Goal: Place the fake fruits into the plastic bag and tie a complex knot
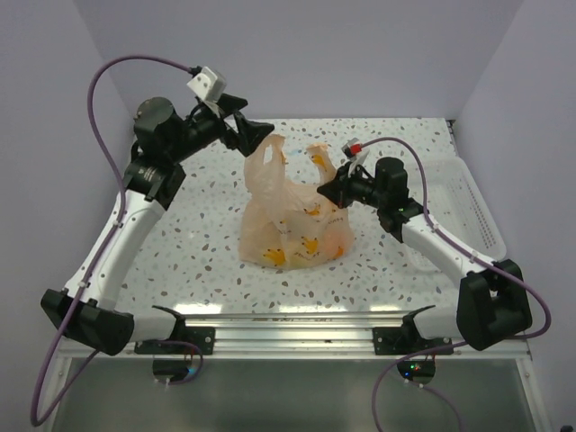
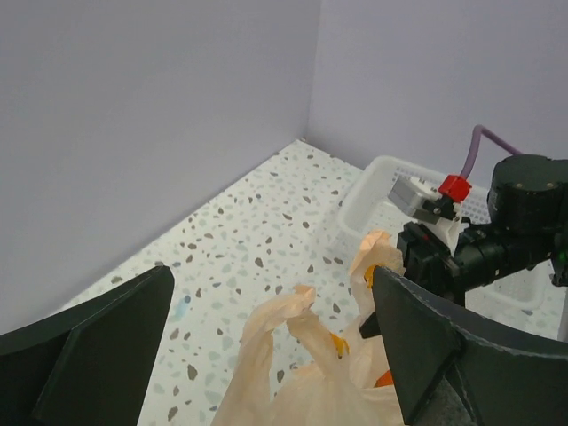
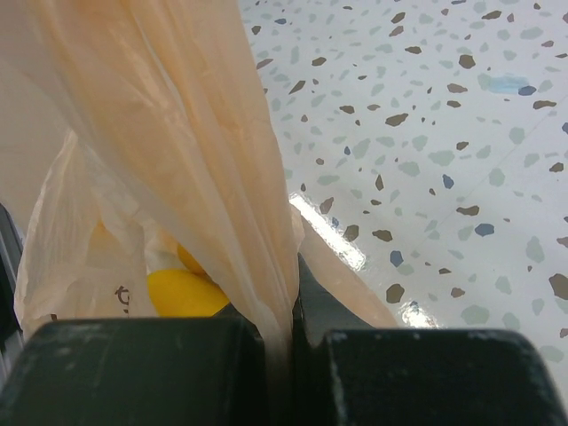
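The peach-orange plastic bag (image 1: 292, 229) stands on the middle of the table with yellow bananas printed on it and an orange fake fruit (image 1: 310, 245) showing through it. Its two handle loops stand apart, with no knot in view. My left gripper (image 1: 259, 135) is open above the left handle loop (image 1: 268, 166). In the left wrist view that loop (image 2: 288, 324) lies between the spread fingers (image 2: 98, 342) without touching them. My right gripper (image 1: 329, 191) is shut on the right handle (image 3: 222, 177), the plastic pinched at the jaws (image 3: 288, 342). A yellow banana print shows on the bag.
A white plastic tray (image 1: 472, 211) sits along the table's right edge; it also shows in the left wrist view (image 2: 373, 186). Lavender walls close off the back and sides. Speckled tabletop (image 1: 198, 225) lies round the bag.
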{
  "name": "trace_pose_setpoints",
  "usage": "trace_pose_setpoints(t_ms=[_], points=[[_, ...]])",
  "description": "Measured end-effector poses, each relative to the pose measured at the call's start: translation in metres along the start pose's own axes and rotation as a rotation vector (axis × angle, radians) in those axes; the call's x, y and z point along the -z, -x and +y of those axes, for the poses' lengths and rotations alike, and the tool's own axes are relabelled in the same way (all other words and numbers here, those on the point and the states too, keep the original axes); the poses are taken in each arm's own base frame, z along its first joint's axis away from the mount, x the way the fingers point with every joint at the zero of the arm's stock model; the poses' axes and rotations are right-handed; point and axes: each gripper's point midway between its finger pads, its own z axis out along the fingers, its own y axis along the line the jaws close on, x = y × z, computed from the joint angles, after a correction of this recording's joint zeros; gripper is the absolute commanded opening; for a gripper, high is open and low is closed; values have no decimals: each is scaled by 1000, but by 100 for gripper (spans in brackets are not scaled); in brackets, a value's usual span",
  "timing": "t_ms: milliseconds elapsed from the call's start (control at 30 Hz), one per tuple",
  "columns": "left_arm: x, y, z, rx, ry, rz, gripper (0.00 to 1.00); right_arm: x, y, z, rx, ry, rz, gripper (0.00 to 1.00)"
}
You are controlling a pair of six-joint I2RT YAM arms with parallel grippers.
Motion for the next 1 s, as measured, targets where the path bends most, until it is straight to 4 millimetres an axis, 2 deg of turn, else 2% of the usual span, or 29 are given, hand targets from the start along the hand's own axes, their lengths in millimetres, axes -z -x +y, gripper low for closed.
trace_pose_setpoints(t_ms=[267,433,467,533,567,633,667,700,767,833,867,933,967,1000], points=[[-25,-68,17,70,-2,167,100,1,0,0,34,4,0,0],[-33,-90,7,68,-49,223,100,2,2,1,62,8,-2,0],[-34,-93,4,64,-63,232,96,2,2,1,66,8,-3,0],[-35,-97,-3,61,-91,242,84,2,2,1,69,8,0,0],[-35,-99,-5,62,-103,248,59,3,1,1,70,8,1,0],[-34,-102,-7,67,-118,262,23,3,1,1,74,8,3,0],[-34,-102,-9,68,-126,265,0,3,0,1,75,7,6,0],[-33,-102,-9,71,-132,266,0,4,-1,1,76,7,10,0],[-32,-98,-11,68,-161,254,0,4,-3,1,72,7,23,23],[-29,-91,-14,77,-198,228,0,6,-4,4,63,17,46,51],[-27,-86,-15,76,-215,214,0,7,0,5,62,23,52,69],[-21,-78,-21,77,-248,189,0,11,15,9,73,41,50,85],[-17,-74,-25,76,-266,180,0,13,26,11,82,46,38,91],[-14,-71,-29,69,-285,167,0,17,40,14,94,57,20,91]])
